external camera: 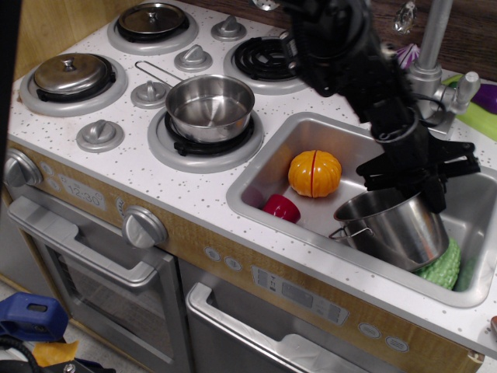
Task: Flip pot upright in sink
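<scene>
The shiny steel pot [400, 231] lies in the silver-grey sink [260, 180] at its right side. It is tilted, with its open mouth facing up and to the left and a wire loop handle at its front left. Its lower right side rests against a green bumpy toy vegetable [439, 268]. My black gripper [429, 185] reaches down from the upper left and is shut on the pot's far rim.
An orange toy pumpkin [314, 172] and a red toy [281, 207] lie in the sink's left half. The faucet [425, 74] stands behind the sink. A shallow steel saucepan [210, 107] sits on the front burner, and two lidded burners are at the left.
</scene>
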Motion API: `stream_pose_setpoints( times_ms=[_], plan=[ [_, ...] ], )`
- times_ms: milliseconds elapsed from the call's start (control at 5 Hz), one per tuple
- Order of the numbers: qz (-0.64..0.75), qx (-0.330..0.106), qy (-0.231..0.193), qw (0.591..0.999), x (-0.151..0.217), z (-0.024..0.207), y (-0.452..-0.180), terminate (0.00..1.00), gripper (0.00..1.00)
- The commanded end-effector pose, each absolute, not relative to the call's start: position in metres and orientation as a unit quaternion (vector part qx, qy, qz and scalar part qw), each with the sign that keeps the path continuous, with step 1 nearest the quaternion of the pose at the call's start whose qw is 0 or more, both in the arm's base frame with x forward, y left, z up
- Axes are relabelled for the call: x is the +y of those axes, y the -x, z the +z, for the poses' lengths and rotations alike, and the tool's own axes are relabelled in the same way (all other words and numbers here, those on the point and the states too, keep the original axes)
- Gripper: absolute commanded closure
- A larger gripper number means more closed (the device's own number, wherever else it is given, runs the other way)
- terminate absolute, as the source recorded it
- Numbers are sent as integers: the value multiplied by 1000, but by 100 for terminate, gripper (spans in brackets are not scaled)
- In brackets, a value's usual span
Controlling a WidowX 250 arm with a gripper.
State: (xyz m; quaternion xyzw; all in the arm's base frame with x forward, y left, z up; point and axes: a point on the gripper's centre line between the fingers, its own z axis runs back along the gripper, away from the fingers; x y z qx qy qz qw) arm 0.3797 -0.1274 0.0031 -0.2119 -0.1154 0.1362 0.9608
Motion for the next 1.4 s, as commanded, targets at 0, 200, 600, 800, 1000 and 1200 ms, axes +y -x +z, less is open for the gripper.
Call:
stream_pose_setpoints(
  times_ms=[0,200,600,800,1000,1200],
  plan=[
    [94,-160,157,970,-120,34,-397,0,100],
    [80,-173,137,972,-112,33,-402,0,100],
    [96,-212,101,967,-114,21,-407,0,0],
    [96,-212,101,967,-114,21,-407,0,0],
    [96,-212,101,967,-114,21,-407,0,0],
    [96,-212,101,967,-114,21,-407,100,0]
  ],
)
